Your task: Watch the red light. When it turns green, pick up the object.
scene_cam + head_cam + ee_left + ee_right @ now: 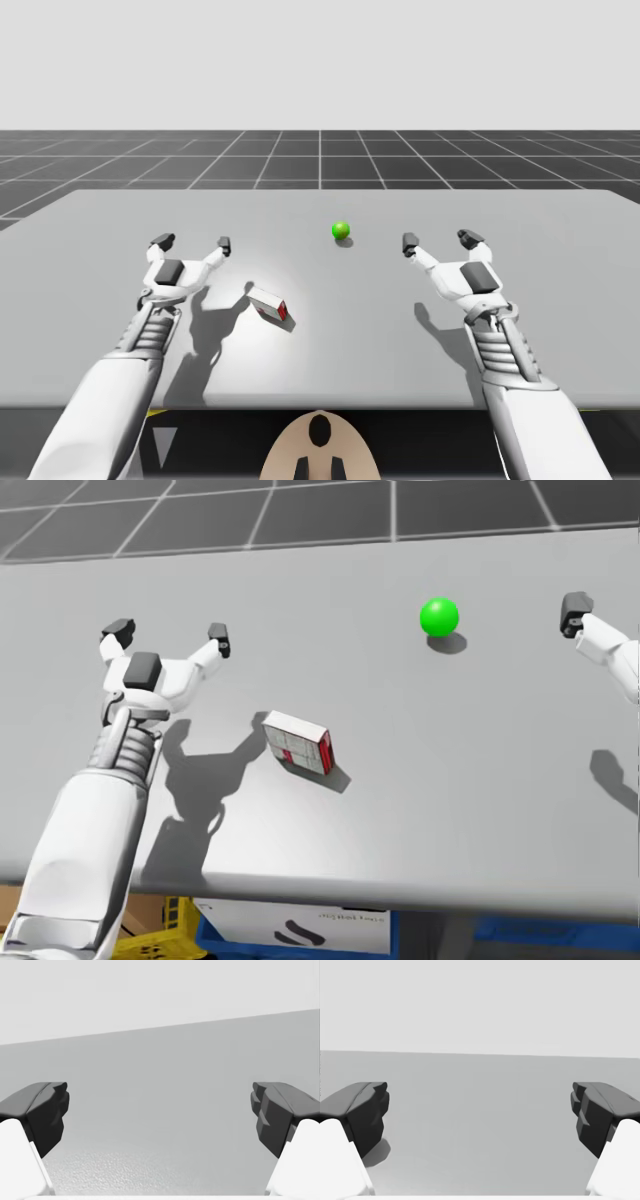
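The light [341, 230] is seen glowing green on the far part of the desk [560, 300], nearer the right arm. The small white-and-red box [270, 304] is found standing on edge on the desk between the two arms, closer to the left one and apart from both. The left end effector [193, 242] is held over the desk with its fingers spread wide. The right end effector [440, 241] is spread just as wide.

box [270, 304] on table [560, 320] | light [341, 230] behind box, to its right | left pincer [193, 242] left of box
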Robot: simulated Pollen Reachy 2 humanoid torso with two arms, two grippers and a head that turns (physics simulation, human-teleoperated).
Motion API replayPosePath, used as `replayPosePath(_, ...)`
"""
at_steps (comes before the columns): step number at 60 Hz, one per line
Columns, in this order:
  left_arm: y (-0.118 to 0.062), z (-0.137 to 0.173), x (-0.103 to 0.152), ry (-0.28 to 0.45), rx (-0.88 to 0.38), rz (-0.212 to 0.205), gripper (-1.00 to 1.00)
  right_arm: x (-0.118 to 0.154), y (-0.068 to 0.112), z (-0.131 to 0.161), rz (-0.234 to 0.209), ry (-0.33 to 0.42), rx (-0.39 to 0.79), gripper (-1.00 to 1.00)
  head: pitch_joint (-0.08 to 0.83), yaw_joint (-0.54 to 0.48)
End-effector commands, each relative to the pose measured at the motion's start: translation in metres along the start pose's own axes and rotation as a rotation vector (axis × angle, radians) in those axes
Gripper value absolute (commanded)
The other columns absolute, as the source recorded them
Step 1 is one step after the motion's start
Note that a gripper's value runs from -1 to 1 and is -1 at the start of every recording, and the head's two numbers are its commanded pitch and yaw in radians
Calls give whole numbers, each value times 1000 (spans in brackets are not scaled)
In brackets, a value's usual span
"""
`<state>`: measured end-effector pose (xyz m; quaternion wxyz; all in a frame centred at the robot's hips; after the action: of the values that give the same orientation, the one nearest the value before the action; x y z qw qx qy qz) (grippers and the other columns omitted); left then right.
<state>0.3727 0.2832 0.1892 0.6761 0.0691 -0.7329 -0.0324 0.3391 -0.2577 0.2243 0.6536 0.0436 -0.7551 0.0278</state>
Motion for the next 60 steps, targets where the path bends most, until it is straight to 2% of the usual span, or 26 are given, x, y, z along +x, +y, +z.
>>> replayPosePath(1, -1, 0, 0, 0, -2, -3, -1000, -2, 2, 0, -3, 11, 8, -1000, 703, 220)
replayPosePath(10, -3, 5, 7, -4, -25, 21, -1000, -5, 5, 0, -2, 19, 9, -1000, 721, 233)
replayPosePath(14, -4, 11, 15, 16, -59, 82, -1000, -5, 5, -1, -1, 20, 7, -1000, 718, 229)
replayPosePath(16, -6, 18, 23, 36, -79, 145, -1000, -5, 5, -1, 0, 20, 7, -1000, 713, 227)
replayPosePath(19, -12, 31, 33, 43, -77, 155, -1000, -5, 4, -1, -4, 18, 4, -1000, 703, 226)
replayPosePath(20, -14, 33, 35, 36, -55, 128, -1000, -5, 4, -1, -4, 18, 4, -1000, 702, 226)
replayPosePath(22, -18, 44, 43, 53, -83, 115, -1000, -5, 4, -1, -3, 19, 3, -1000, 697, 227)
replayPosePath(29, -28, 76, 58, 108, -191, 110, -1000, -9, 4, -3, 0, 28, 4, -1000, 692, 230)
replayPosePath(35, -34, 100, 60, 168, -274, 111, -1000, -9, 4, -4, 0, 29, 3, -1000, 692, 229)
replayPosePath(39, -37, 116, 55, 202, -328, 117, -1000, -10, 3, -4, 0, 31, 2, -1000, 694, 226)
replayPosePath(43, -41, 130, 47, 224, -365, 107, -1000, -10, 3, -4, 2, 33, 2, -1000, 697, 225)
replayPosePath(50, -52, 148, 23, 290, -432, 98, -1000, -11, 4, -5, 4, 35, 3, -1000, 698, 226)
replayPosePath(60, -73, 156, -3, 342, -518, 95, -1000, -13, 5, -5, 7, 38, 4, -1000, 698, 227)
